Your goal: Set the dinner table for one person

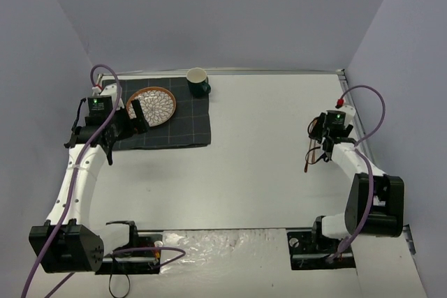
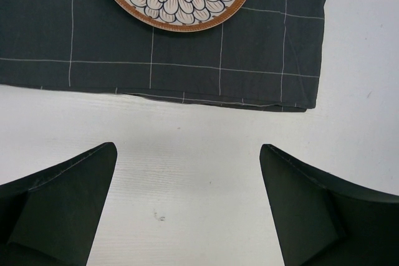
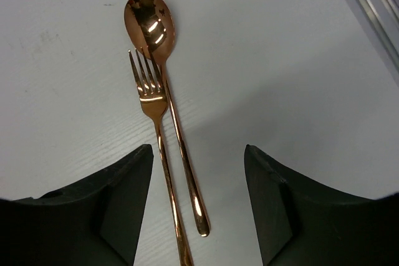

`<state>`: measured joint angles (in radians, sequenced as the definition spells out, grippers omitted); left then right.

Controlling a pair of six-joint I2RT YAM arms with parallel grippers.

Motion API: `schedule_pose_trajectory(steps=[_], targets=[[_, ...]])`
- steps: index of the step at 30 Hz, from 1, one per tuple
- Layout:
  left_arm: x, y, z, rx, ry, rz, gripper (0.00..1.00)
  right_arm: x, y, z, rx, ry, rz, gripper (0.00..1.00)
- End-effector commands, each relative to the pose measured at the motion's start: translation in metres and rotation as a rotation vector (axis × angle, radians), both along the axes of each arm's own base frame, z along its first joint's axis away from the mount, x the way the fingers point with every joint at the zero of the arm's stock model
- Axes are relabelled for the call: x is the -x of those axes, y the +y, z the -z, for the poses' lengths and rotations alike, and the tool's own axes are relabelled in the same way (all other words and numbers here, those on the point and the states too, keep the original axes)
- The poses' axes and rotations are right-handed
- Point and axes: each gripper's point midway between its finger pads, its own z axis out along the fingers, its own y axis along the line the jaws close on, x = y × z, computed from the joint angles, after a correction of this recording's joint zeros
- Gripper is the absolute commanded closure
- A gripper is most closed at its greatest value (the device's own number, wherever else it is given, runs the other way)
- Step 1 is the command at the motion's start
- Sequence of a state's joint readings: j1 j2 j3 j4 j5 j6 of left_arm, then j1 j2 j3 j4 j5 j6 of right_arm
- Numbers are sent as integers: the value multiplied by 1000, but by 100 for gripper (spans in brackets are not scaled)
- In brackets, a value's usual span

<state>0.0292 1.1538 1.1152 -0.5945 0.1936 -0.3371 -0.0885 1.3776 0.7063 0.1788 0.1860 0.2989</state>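
Left jaws spread wide and empty beside a flowered plate (image 1: pixel 151 105) on a dark checked mat (image 1: pixel 185 127), green cup (image 1: pixel 198 82) at the mat's far corner, white desk (image 1: pixel 265 144) under everything, right jaws narrower but also empty above a copper fork (image 3: pixel 153 101) and spoon (image 3: pixel 149 17) lying side by side.

Three plain walls box it in: left wall (image 1: pixel 35 68), far wall (image 1: pixel 223 12), right wall (image 1: pixel 412 47), all bare, pale grey-lilac. Only furniture is the white dinner table (image 1: pixel 265 165) between them. Light flat, even; shadows soft.
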Motion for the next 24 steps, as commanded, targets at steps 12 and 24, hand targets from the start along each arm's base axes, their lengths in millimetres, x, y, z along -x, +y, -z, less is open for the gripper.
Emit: schedule_pose_trajectory(steps=[12,24], targets=[[-7,-1,-22,12,-89,-1,3,-12,-3,38,-2,99,-47,56],[-7,-2,-21,14,-89,1,3,-23,-6,55,6,152,-55,64]])
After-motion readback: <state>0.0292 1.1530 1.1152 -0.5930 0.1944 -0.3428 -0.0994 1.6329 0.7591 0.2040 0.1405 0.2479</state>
